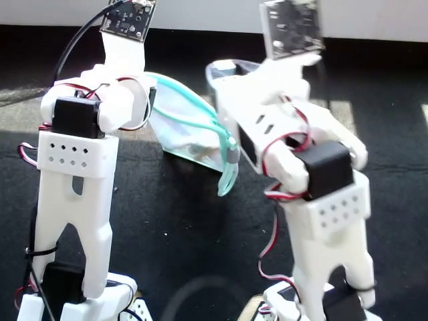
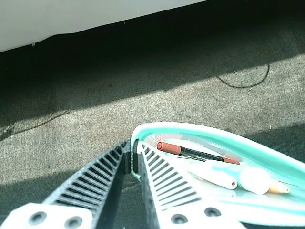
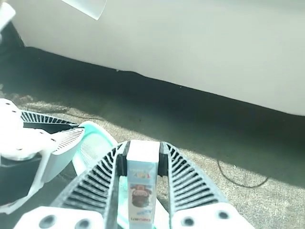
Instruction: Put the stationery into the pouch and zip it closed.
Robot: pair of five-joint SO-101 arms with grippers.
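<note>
The clear pouch (image 1: 190, 124) with a teal zipper rim lies on the dark mat between the two arms, its mouth open. My left gripper (image 2: 133, 151) is shut on the pouch's teal rim (image 2: 190, 130) and shows in the high view at the pouch's left end (image 1: 151, 99). Inside the pouch lie a red-brown pen (image 2: 195, 153), a white marker (image 2: 214, 175) and other pieces. My right gripper (image 3: 143, 149) is shut on a small white stationery block (image 3: 142, 176) with a printed label. It hangs above the pouch's far right end (image 1: 226, 72).
Dark grey mat (image 2: 190, 90) covers the table, with a white wall (image 3: 200, 47) along its far edge. The left arm's fingers (image 3: 45, 138) and the teal pouch rim (image 3: 95, 143) sit close beside my right gripper. A loose thread (image 2: 243, 83) lies on the mat.
</note>
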